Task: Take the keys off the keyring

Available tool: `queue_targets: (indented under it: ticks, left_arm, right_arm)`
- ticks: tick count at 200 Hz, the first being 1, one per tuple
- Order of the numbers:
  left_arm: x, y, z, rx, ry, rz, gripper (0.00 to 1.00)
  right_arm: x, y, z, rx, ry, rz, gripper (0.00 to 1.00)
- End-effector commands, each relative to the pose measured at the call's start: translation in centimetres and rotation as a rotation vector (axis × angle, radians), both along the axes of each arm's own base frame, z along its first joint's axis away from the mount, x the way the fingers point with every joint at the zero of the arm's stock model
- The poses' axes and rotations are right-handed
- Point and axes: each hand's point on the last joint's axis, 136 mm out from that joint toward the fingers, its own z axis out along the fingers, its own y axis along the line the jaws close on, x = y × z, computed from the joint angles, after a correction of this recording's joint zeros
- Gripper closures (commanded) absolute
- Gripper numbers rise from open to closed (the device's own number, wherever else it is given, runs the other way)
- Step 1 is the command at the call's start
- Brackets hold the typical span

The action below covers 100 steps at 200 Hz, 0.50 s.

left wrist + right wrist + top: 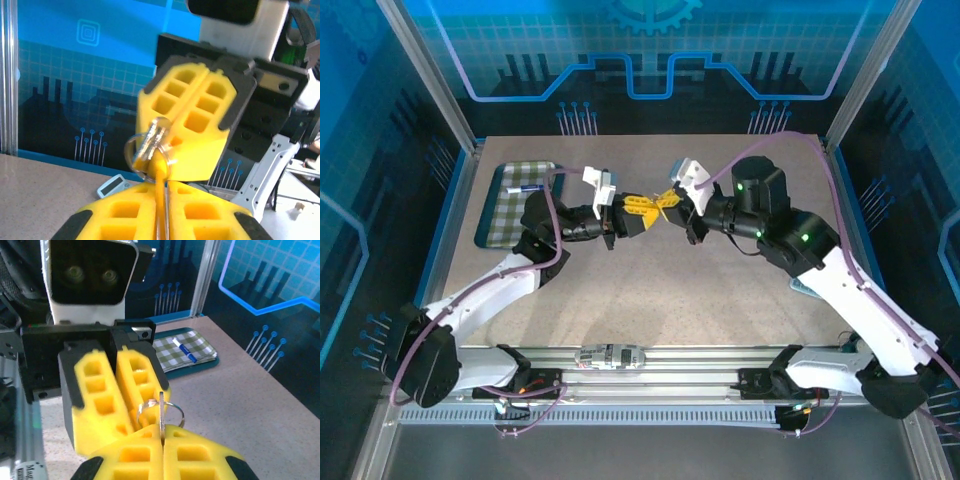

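- Overhead, a speckled beige table lies beneath two white-and-black robot arms that meet above its middle, their tips almost touching.
- Left gripper, with chunky yellow fingers, is pinched closed on the keyring, a small yellow-orange tag on a thin wire loop, held up off the table between the two grippers.
- Right gripper, with matching yellow fingers, is clamped on the small grey metal key.
- Key appears threaded on the loop, so nothing is separated yet; working it off looks like the whole job left.
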Motion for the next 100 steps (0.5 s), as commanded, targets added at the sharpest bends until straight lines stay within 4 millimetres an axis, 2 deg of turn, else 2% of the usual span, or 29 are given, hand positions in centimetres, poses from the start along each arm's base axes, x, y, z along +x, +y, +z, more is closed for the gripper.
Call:
queue_targets:
  ticks: [1,42,76,100]
  left_arm:
    - [-0.6,0.4,0.8,-0.040,-0.124,0.053,0.81]
    - [0.5,1.3,-0.5,-0.053,-0.187,0.181,0.58]
    - [1.7,2.0,-1.7,-0.042,-0.214,0.277,0.51]
    - [1.6,2.1,-1.9,-0.057,-0.249,0.287,0.48]
  right_arm:
    - [-0.9,-0.1,-2.2,-0.078,0.160,0.020,1.00]
    - [-1.2,-0.2,-2.6,-0.146,0.215,0.013,1.00]
    - [-1.6,-0.2,-2.0,-0.149,0.229,0.020,1.00]
    - [-1.7,-0.2,-1.6,-0.151,0.239,0.023,1.00]
